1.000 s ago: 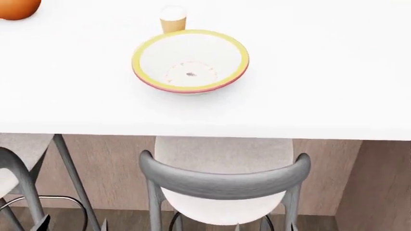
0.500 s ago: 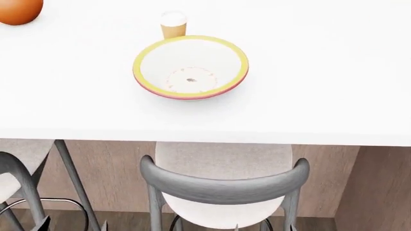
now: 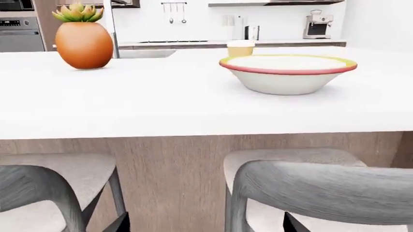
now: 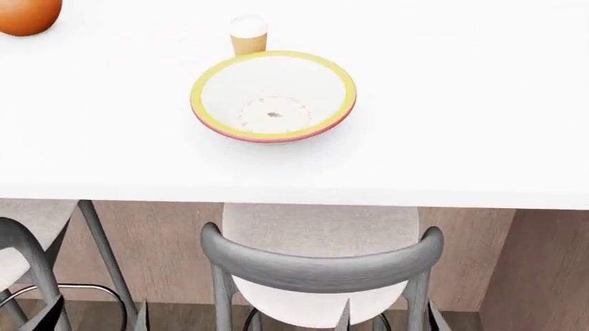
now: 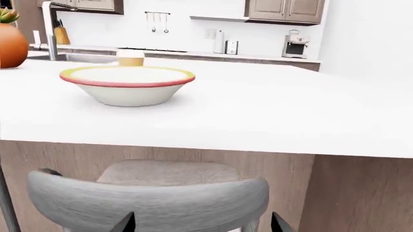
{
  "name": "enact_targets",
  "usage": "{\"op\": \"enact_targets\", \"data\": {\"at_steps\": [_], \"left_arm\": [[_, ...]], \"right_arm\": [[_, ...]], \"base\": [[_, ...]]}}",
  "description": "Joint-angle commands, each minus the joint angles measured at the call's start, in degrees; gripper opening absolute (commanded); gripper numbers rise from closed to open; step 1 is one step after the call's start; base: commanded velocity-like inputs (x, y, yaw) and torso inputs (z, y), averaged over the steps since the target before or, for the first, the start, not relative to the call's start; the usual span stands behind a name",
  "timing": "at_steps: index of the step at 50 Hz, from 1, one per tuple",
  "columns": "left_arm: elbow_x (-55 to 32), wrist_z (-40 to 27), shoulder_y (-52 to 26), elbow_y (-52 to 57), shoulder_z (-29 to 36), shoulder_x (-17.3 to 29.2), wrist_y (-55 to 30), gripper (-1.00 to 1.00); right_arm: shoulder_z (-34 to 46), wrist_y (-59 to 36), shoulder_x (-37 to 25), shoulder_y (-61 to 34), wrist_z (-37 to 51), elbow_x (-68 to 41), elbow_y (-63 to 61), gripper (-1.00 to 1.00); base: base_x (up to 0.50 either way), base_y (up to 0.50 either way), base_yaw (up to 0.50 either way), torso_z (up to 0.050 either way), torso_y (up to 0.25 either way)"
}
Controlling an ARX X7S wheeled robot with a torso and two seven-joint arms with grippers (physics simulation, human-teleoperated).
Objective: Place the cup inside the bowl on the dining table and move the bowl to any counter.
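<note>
On the white dining table (image 4: 460, 138) stands the wide white bowl (image 4: 273, 96) with a yellow rim; its inside holds nothing. The small tan cup (image 4: 248, 36) with a white lid stands upright just behind the bowl's far rim. Both also show in the wrist views: the bowl (image 3: 287, 72) and cup (image 3: 240, 47) from the left arm, and the bowl (image 5: 127, 84) and cup (image 5: 130, 58) from the right arm. My left gripper (image 4: 96, 316) and right gripper (image 4: 388, 317) hang open below the table's near edge, holding nothing. Only their fingertips show.
A grey-backed chair (image 4: 322, 262) stands under the table's near edge between my arms, and another chair (image 4: 18, 241) is at the left. An orange round pot with a plant (image 4: 27, 15) sits at the table's far left. A kitchen counter (image 5: 258, 57) with appliances runs along the back wall.
The head view tilted a little, so the bowl and cup sit lower in the picture. The fingertips of both grippers have come up into the bottom of the head view.
</note>
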State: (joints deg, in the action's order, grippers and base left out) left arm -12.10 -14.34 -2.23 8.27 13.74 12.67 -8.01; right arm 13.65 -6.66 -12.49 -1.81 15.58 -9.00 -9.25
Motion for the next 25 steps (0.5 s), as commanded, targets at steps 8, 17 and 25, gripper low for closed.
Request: {"op": "enact_targets", "data": {"at_steps": [8,17,25], "left_arm": [[-11.20,-2.80,-12.12,21.12,-3.82,3.11,-30.44,1.00],[-15.79,-1.47,-24.21,19.25,-6.34,6.57,-41.70,1.00],[-16.30,1.37,-35.08,10.01,-6.64,8.49,-44.92,1.00]], "right_arm": [[-7.19,-37.92,-7.06,-13.52,2.70,-10.81,-31.53,1.00],[-12.14,-50.69,-9.73,-27.52,0.96,-17.22,-29.36,1.00],[-15.04,-54.25,-12.52,-35.43,-3.40,-20.55,-22.44,1.00]], "base": [[0.00,0.00,0.00,0.000,0.000],[0.00,0.00,0.00,0.000,0.000],[0.00,0.00,0.00,0.000,0.000]]}}
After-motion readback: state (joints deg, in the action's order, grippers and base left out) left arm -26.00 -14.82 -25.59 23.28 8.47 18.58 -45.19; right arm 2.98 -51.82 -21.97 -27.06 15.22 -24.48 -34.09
